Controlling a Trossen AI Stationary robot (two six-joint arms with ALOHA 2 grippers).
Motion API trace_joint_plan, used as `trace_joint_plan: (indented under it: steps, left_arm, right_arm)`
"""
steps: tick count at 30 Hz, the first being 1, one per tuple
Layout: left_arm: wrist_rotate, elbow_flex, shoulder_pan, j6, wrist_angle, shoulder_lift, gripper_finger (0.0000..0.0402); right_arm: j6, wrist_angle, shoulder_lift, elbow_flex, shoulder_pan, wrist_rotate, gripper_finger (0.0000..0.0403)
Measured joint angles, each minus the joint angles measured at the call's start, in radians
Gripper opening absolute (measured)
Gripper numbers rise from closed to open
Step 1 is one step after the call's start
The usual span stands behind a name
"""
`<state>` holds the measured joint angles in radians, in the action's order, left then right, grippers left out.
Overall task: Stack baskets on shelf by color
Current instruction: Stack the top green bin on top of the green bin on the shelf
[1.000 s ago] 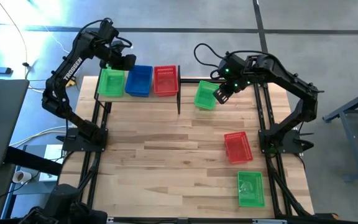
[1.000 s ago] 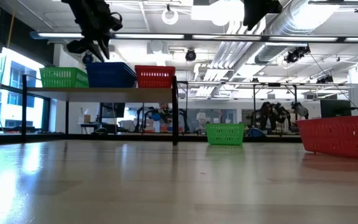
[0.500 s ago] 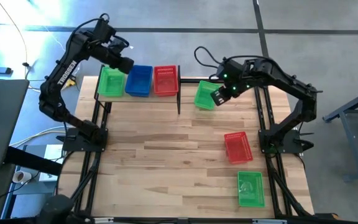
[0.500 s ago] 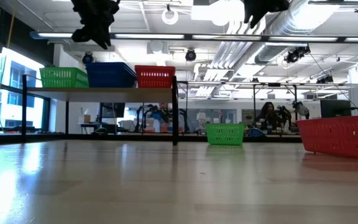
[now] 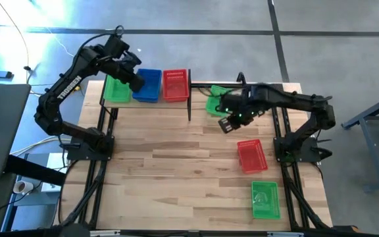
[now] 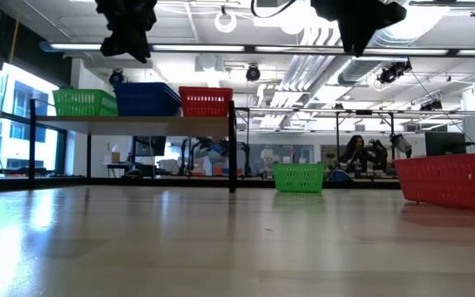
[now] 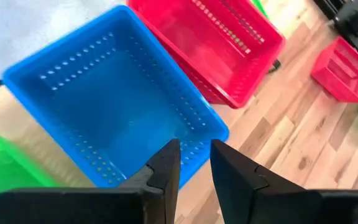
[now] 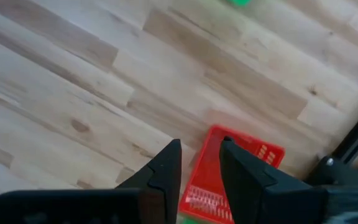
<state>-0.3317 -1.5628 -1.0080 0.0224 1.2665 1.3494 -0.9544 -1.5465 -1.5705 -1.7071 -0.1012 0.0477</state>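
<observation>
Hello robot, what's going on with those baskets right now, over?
Left gripper over shelf's blue basket, empty. Right gripper above table beside green basket, empty. Nothing blocking.

Shelf (image 5: 146, 103) carries green (image 5: 116, 89), blue (image 5: 148, 85), red (image 5: 175, 84) baskets side by side; three baskets lie on the table: green (image 5: 214, 100), red (image 5: 252, 156), green (image 5: 265, 199).

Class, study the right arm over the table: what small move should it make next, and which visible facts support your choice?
Probably lower the right gripper toward the loose red basket on the table. That gripper holds nothing, its fingers narrowly apart, and hangs high above the table near that basket, while a red basket already sits on the shelf.
</observation>
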Motion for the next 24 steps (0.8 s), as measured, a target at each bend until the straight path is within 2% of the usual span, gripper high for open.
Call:
trace_joint_plan:
  steps: [12, 24]
  left_arm:
    - [0.002, 0.126, 0.068, 0.018, -0.069, -0.091, 0.0081]
    - [0.002, 0.179, 0.153, 0.079, -0.185, -0.161, 0.0081]
  right_arm:
    - [-0.193, 0.033, 0.009, 0.118, 0.124, -0.018, 0.0094]
    - [-0.358, -0.024, 0.019, 0.227, 0.249, 0.021, 0.0094]
